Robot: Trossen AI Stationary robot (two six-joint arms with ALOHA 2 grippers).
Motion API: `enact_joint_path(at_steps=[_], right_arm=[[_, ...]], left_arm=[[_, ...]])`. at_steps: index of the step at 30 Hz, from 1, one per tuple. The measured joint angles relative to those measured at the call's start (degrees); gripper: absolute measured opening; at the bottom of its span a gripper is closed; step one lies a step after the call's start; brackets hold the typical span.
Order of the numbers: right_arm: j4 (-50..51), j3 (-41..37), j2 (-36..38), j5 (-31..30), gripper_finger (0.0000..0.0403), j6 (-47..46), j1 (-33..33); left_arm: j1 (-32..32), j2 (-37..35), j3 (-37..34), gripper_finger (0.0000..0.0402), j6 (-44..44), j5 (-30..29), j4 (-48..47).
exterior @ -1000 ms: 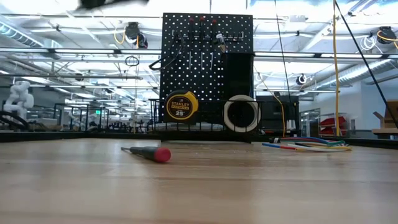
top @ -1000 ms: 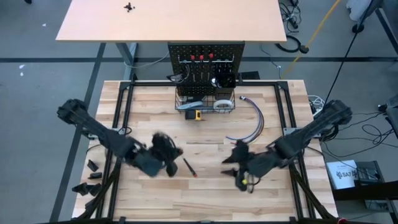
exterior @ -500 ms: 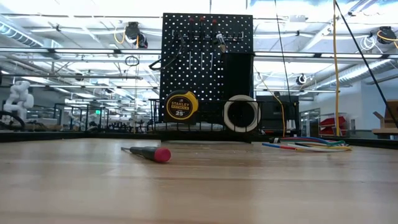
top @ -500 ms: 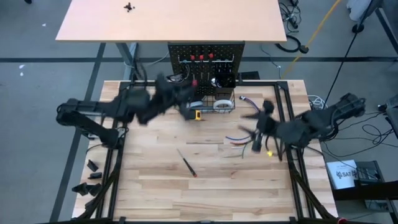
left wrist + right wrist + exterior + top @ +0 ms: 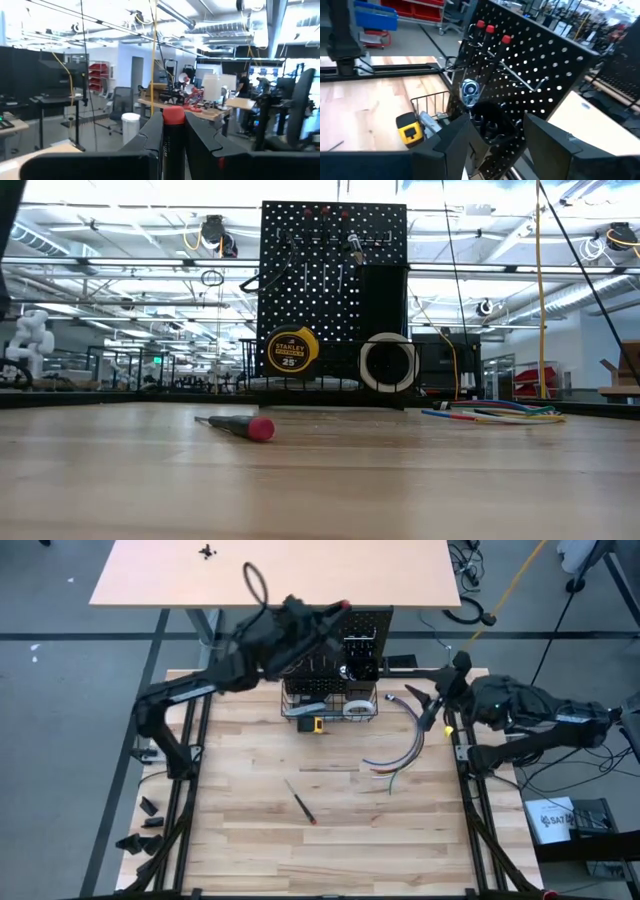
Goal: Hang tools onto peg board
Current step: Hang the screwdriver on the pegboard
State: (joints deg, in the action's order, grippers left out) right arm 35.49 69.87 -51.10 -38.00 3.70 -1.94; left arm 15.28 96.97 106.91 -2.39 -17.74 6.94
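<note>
The left gripper [image 5: 335, 610] is raised above the top edge of the peg board [image 5: 331, 635], at the far side of the table [image 5: 250, 840]. Its fingers are clamped on a screwdriver [image 5: 172, 131] with a black shaft and a red end, which stands upright between them in the left wrist view.

The right gripper [image 5: 440, 700] sits at the table's right edge, well to the right of the peg board and just beyond the bundle of coloured wires [image 5: 405, 740]. Its fingers stand apart with nothing between them, and past them the right wrist view looks onto the peg board face.

On the board ahead of that gripper, three red-handled screwdrivers [image 5: 490, 29] hang in a row near the top, and a ratchet [image 5: 469, 90] hangs lower down. A yellow tape measure [image 5: 410, 131] hangs on the outside of the wire basket [image 5: 427, 107] at the foot of the board, with a grey utility knife [image 5: 427, 121] beside it. In the low view a white tape roll [image 5: 388, 362] stands in the basket next to the tape measure.

Another screwdriver [image 5: 300, 806] lies alone on the table, well in front of the board and apart from both grippers, its red end toward the near side.
</note>
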Motion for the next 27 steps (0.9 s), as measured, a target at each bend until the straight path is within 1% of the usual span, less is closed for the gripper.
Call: enact_joint_path(at_steps=[2, 8, 19, 27], right_arm=[[0.03, 0.00, -0.52, 1.11, 0.0180, 0.00, 1.44], [0.66, 0.00, -3.28, 0.76, 0.0180, -2.67, 4.76], [2.55, 0.00, -7.34, 0.84, 0.0180, -3.02, 8.79], [2.55, 0.00, -7.86, 1.10, 0.0180, -3.04, 10.76]], left_arm=[[1.31, 2.30, 2.15, 0.0049, -1.53, 1.32, -0.04], [4.44, 6.54, 5.86, 0.0050, -2.44, 3.63, 1.20], [6.84, 10.50, 6.13, 0.0050, -2.60, 5.25, 5.17], [8.06, 10.69, 6.13, 0.0050, -2.47, 6.95, 5.66]])
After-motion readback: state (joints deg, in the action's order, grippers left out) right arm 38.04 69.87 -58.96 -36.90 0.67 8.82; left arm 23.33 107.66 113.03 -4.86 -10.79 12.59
